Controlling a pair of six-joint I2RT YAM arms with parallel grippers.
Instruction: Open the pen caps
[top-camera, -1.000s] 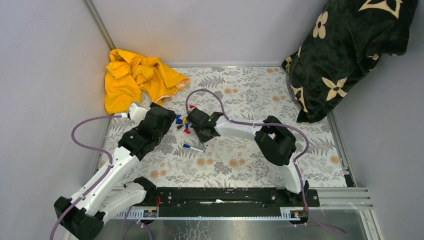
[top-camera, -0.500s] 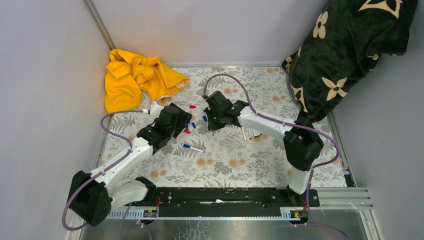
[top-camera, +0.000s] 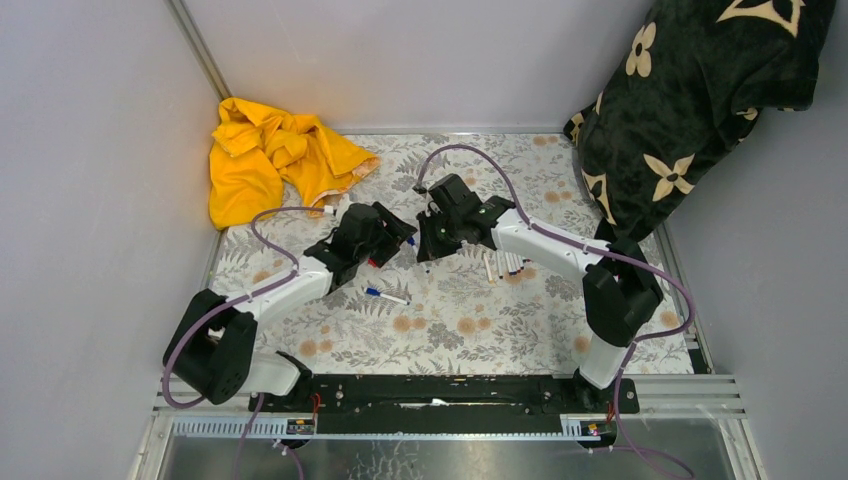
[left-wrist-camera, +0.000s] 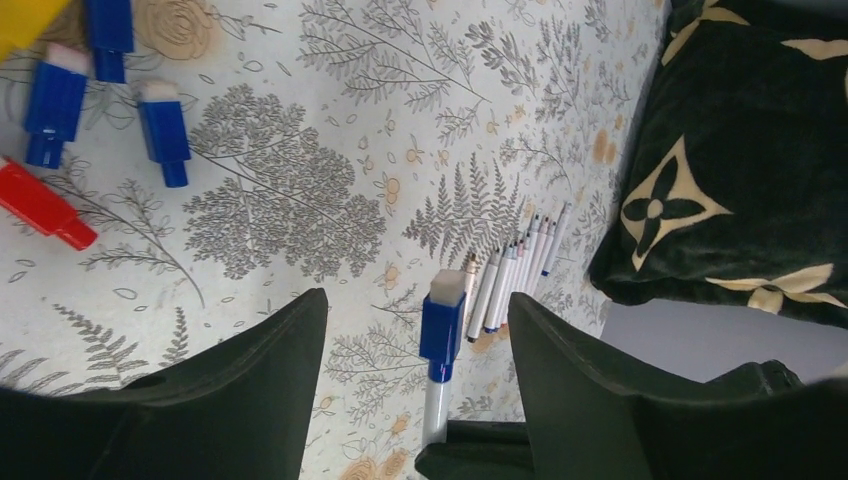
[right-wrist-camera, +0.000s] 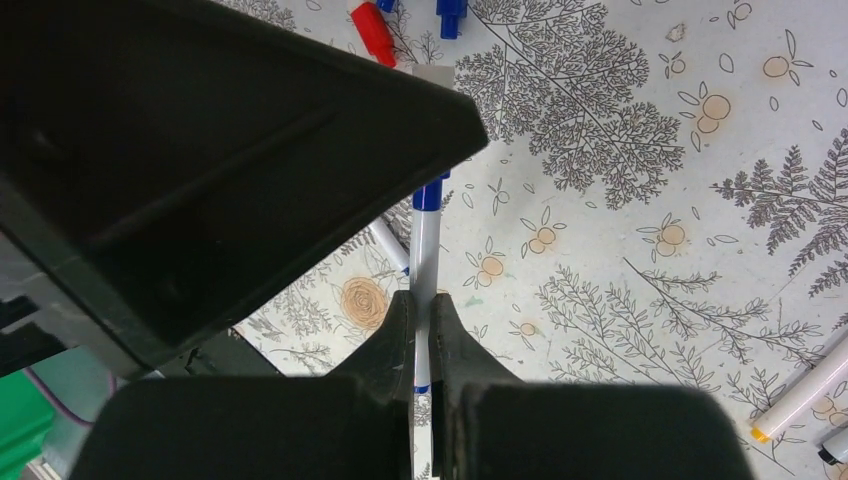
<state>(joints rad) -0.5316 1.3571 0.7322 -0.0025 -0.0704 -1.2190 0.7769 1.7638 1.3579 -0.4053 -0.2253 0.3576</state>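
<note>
Left wrist: cap (left-wrist-camera: 443, 325) between gripper (left-wrist-camera: 415, 310) fingers (left-wrist-camera: 270, 370)

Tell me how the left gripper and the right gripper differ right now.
The left gripper has its jaws wide apart; the right gripper has its jaws shut. The right gripper clamps the barrel of a slim white marker pen; the left gripper holds nothing, its jaws standing either side of that pen's short blue plastic cap with gaps showing. Both are at the same pen, one at each end.
</note>
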